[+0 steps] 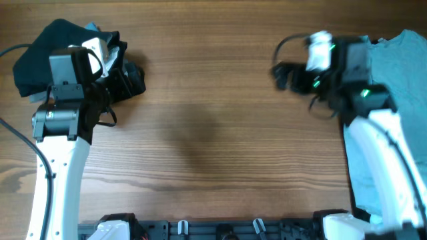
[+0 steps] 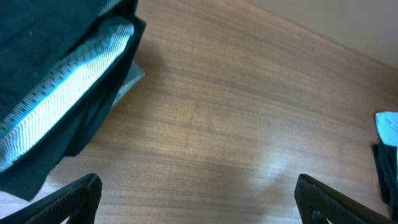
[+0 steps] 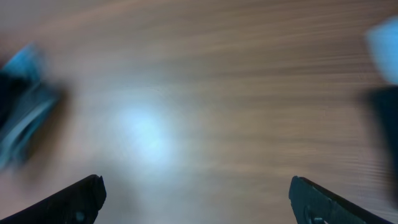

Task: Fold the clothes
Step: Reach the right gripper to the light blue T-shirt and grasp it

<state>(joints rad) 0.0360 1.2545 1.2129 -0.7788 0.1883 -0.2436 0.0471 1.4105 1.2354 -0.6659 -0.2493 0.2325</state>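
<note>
Status: folding not begun, in my judgement; no garment is spread out. The centre of the table (image 1: 213, 140) holds no cloth. The pale blue T-shirt (image 1: 400, 60) lies at the right edge of the overhead frame, partly under the right arm and running out of shot, so I cannot tell its full layout. The black and grey bundle (image 1: 37, 50) sits upper left, beside the left arm; the left wrist view shows a pale striped cloth (image 2: 68, 93) tucked between dark layers. Left gripper (image 2: 198, 186): jaws wide apart, nothing between them, bare wood below. Right gripper (image 3: 196, 183): jaws also apart and empty, but that view is badly smeared, so no detail is reliable. Risks: (1) a pinch at the bundle may catch several garments at once, since the layers overlap; (2) pulling the blue shirt from under the right arm may snag or bunch it against the arm; (3) w/ the right wrist view blurred, a grasp could miss the hem.
</note>
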